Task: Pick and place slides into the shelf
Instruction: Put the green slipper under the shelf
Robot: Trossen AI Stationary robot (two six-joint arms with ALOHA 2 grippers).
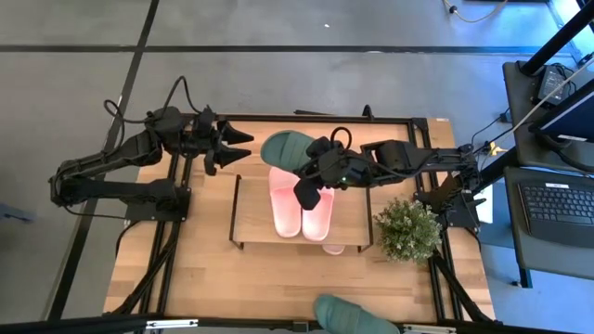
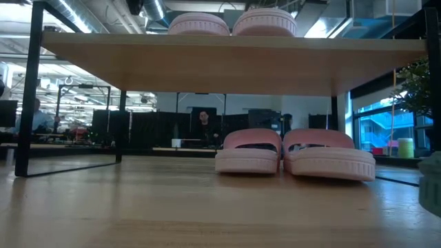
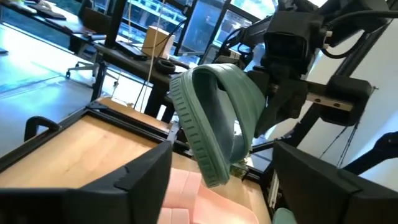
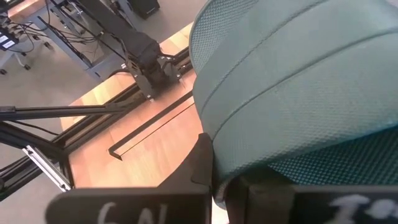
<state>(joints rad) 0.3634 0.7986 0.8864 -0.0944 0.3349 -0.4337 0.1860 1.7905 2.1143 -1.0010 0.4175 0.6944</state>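
While the left arm reaches in from the table's left edge, the right arm reaches in from the right edge, stretched nearly flat across the shelf, wrist bent toward the rear.

Right gripper is clamped on a dark green slide by its strap end, holding it in the air above the shelf's rear edge. In the left wrist view that slide hangs tilted on edge: ribbed rubber sole rim, wide smooth strap arching over. Right wrist view shows its fine dotted texture covering the right half of the frame, dark fingers pressed against the underside.

Left gripper is parted wide and holds nothing, pointing at the green slide, near it but apart.

Shelf: light wooden top board on thin black wire legs. One pink pair lies side by side on the top board, partly under the right arm. Low view shows a second pink pair on the table under the board, touching each other, chunky moulded soles with ridged edges, plus the upper pair on top.

Second green slide lies at the table's front edge, well apart from the shelf. Small potted plant stands just beside the shelf's right end
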